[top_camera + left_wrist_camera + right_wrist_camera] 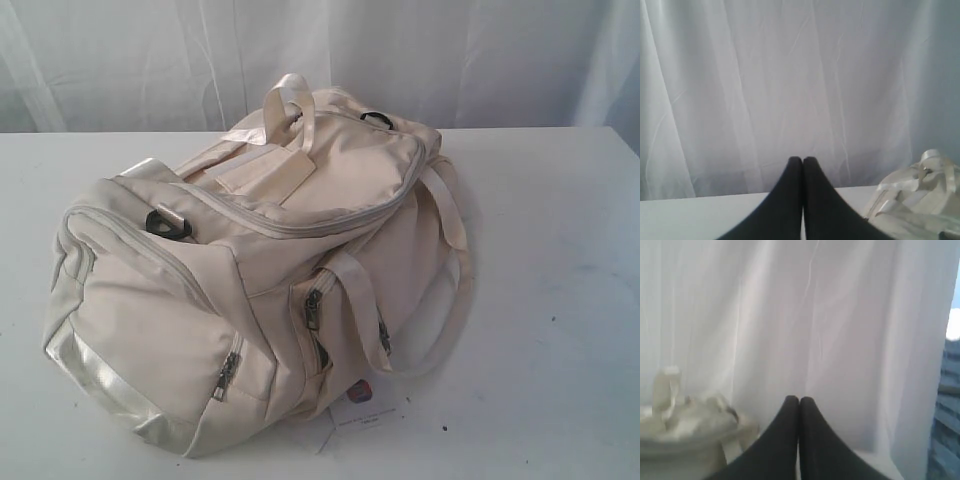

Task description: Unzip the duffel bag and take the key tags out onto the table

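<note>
With left gripper (pixel 803 161) and right gripper (pixel 799 400) pressed together, empty, and the duffel bag (pixel 270 270) zipped at frame centre on the table (pixel 560 300), key tags unseen: spread 1, pinch the top zipper (pixel 300 230) pull, brace fabric.

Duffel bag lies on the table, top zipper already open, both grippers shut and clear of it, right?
No: the exterior view shows the top zipper closed. The duffel bag lies on the table, left gripper and right gripper shut and clear of it.
</note>
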